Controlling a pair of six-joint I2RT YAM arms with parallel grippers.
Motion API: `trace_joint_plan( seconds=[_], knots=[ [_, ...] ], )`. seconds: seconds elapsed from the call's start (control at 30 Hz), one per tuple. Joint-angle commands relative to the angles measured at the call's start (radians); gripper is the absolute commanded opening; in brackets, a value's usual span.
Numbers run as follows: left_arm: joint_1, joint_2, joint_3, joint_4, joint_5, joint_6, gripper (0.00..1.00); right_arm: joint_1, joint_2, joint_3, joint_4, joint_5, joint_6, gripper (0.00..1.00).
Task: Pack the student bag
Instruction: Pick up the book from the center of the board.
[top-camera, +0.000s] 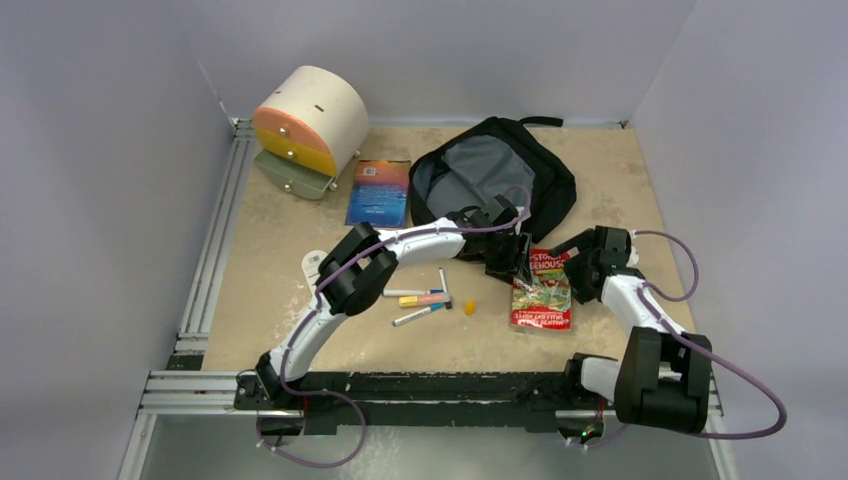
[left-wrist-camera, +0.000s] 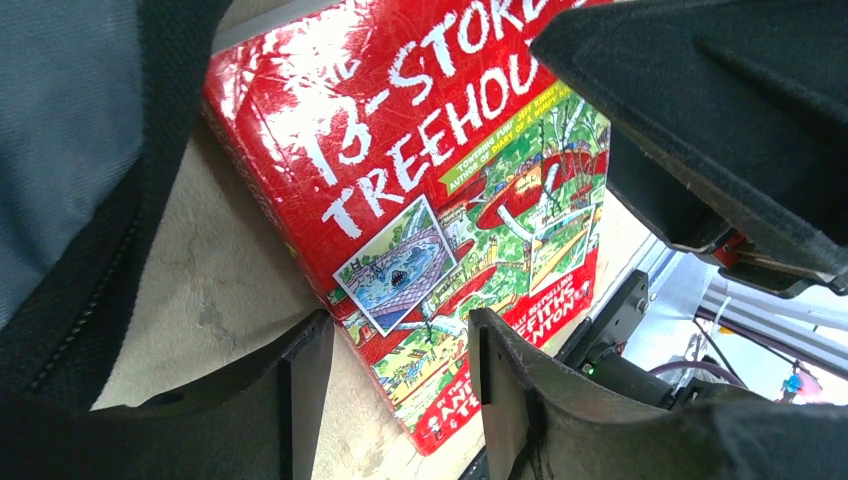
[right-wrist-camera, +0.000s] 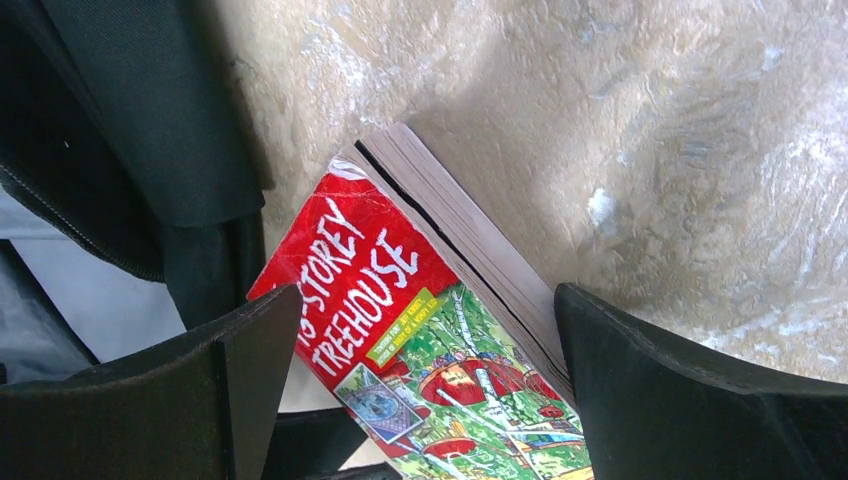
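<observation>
Student bag (top-camera: 495, 175) lies rear centre of the bench (top-camera: 270, 270). Drawer box (top-camera: 305, 125) sits rear left, with a flat book (top-camera: 379, 191) between the two. Treehouse book (top-camera: 541, 290) lies just before the bag. Pens (top-camera: 425, 300) and a small cap (top-camera: 469, 307) lie left of it.

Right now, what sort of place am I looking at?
Likely a robot lab test cell: plain pale walls enclose a scuffed tabletop edged with aluminium rails, with a student bag laid out for packing.
</observation>
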Motion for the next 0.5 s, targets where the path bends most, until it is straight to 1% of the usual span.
trace_joint_plan(
  seconds=[0.0,0.47],
  knots=[
    [-0.034,-0.062,0.086,0.223,0.148,-0.029,0.50,0.021,0.073,-0.063,-0.038,-0.122,0.028,0.99],
    [-0.032,-0.075,0.152,0.209,0.128,-0.028,0.52,0.020,0.085,-0.071,-0.020,-0.132,0.024,0.99]
  ],
)
